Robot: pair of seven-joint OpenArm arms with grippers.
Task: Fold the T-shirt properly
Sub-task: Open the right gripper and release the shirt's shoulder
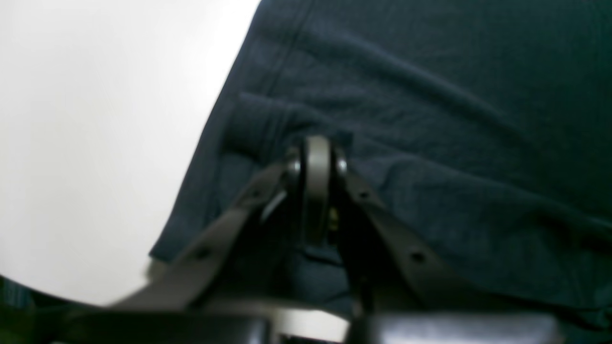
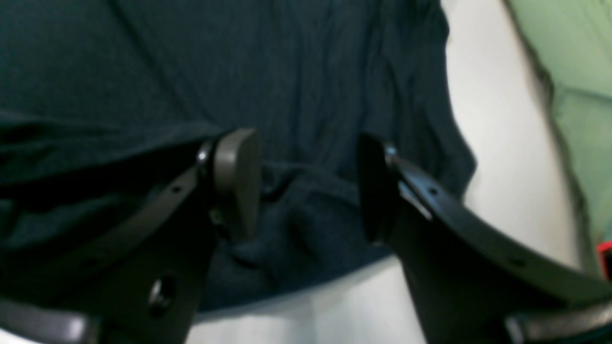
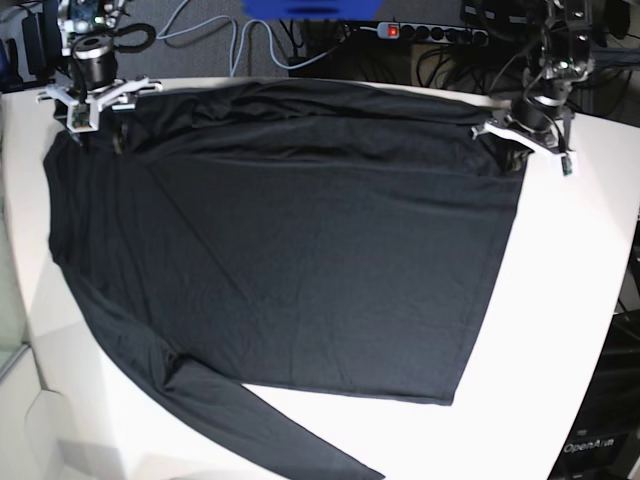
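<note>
While both arms sit at the far edge of the desk, here is the layout:

T-shirt: the black long-sleeved T-shirt [image 3: 300,240] is spread wide across the white desk [image 3: 570,320], covering most of it from the far edge down toward the near edge.

Top fold: a band along the far edge is doubled over onto the body, with a soft crease line running from the far-left corner toward the far-right corner.

Sleeve: one long sleeve [image 3: 250,415] trails down the left side and runs diagonally to the near edge, ending near the middle of that edge.

Hem side: the straight right-hand edge of the cloth slants from the far-right corner down toward the near edge, leaving bare desk beside it.

Left arm: the left gripper [image 3: 528,135] is at the far-right corner, right on the corner of the shirt.

Left jaws: in the left wrist view the left gripper [image 1: 316,157] has its jaws clenched together, pads meeting, with a ridge of dark fabric [image 1: 267,129] bunched up right at the tips; whether cloth is actually pinched between them I cannot tell.

Right arm: the right gripper [image 3: 88,100] is at the far-left corner, over the folded shoulder area.

Right jaws: in the right wrist view the right gripper [image 2: 311,186] is partly open, released, with rumpled cloth lying in the gap between the pads and touching neither clearly.

Background: a power strip [image 3: 430,32] and cables lie beyond the far edge.
</note>
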